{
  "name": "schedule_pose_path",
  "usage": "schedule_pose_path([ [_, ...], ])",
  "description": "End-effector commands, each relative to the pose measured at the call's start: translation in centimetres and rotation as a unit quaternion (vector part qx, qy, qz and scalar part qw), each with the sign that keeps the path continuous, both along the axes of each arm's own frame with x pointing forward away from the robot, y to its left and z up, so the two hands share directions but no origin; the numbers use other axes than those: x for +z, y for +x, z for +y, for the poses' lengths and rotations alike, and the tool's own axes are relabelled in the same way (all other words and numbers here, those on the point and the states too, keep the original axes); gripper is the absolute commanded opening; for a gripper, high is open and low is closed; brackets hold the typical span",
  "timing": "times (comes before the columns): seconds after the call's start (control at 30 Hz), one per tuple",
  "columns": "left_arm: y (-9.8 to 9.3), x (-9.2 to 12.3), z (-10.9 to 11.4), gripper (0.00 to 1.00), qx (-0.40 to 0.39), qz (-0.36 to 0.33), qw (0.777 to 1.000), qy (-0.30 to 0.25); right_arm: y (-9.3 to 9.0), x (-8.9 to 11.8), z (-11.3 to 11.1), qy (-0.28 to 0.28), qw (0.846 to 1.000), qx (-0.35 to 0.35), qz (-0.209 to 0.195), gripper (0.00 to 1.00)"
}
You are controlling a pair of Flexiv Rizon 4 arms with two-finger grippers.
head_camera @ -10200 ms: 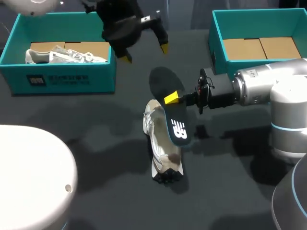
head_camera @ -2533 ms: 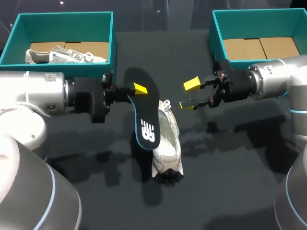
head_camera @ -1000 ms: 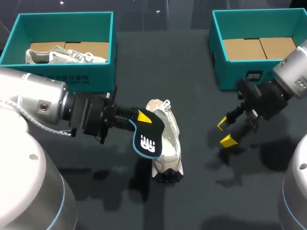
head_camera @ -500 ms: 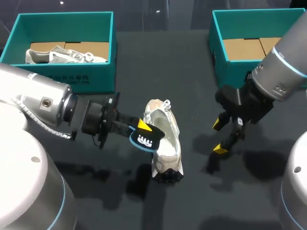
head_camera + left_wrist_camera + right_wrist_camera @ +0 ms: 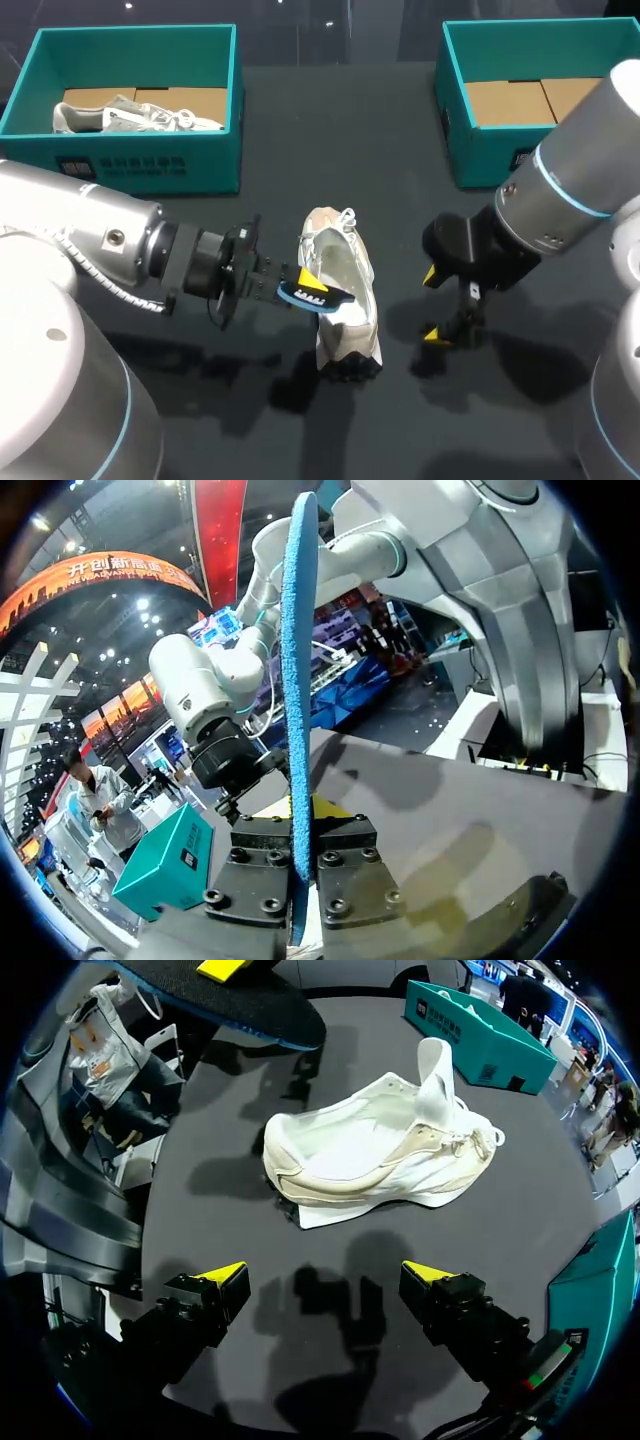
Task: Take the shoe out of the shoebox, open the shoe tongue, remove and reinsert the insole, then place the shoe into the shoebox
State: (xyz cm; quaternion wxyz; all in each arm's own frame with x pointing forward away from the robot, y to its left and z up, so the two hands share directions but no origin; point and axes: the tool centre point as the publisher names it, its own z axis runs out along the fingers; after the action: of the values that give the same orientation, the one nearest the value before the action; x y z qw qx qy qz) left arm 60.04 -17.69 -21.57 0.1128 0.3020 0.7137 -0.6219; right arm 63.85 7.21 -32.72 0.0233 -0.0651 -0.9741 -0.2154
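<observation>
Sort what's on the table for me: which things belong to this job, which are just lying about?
In the job: white lace-up trainer; dark insole with blue underside, in the left gripper; empty teal cardboard shoebox, likely its box; open right gripper.
Lying about: second teal shoebox; grey trainer inside it.

The bench [image 5: 330, 140] is dark charcoal. On it lies a white and cream shoe [image 5: 345, 275] with white laces and a black tread. The insole [image 5: 312, 293] is black on top with a white mark, and its edge and underside are bright blue. The left shoebox [image 5: 150, 165] and right shoebox [image 5: 480, 150] are teal with tan cardboard floors. The left one holds a white-grey second shoe [image 5: 135, 115]. The left end effector [image 5: 292, 284] and right end effector [image 5: 433, 305] are black with yellow tips. The left arm [image 5: 90, 240] and right arm [image 5: 580, 170] are silver-grey with pale blue rings.
</observation>
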Motion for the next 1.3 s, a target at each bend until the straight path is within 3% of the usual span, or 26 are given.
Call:
schedule_pose_path([
  [0.03,0.1,0.0,-0.1,0.00,0.000,0.000,1.000,0.000,-0.1,-0.2,0.1,0.000,1.000,-0.001,-0.001,1.00],
  [0.23,-0.7,-1.8,-1.6,0.00,-0.002,0.009,1.000,-0.012,0.7,-1.0,0.8,0.003,1.000,0.001,-0.010,1.00],
  [0.7,0.1,-3.3,-1.8,0.00,0.024,0.027,0.999,-0.024,2.7,-2.6,3.5,-0.006,0.999,0.029,-0.039,1.00],
  [1.3,0.6,-4.5,-1.2,0.00,0.039,0.033,0.998,-0.030,2.9,-3.4,5.8,-0.003,0.998,0.053,-0.034,1.00],
])
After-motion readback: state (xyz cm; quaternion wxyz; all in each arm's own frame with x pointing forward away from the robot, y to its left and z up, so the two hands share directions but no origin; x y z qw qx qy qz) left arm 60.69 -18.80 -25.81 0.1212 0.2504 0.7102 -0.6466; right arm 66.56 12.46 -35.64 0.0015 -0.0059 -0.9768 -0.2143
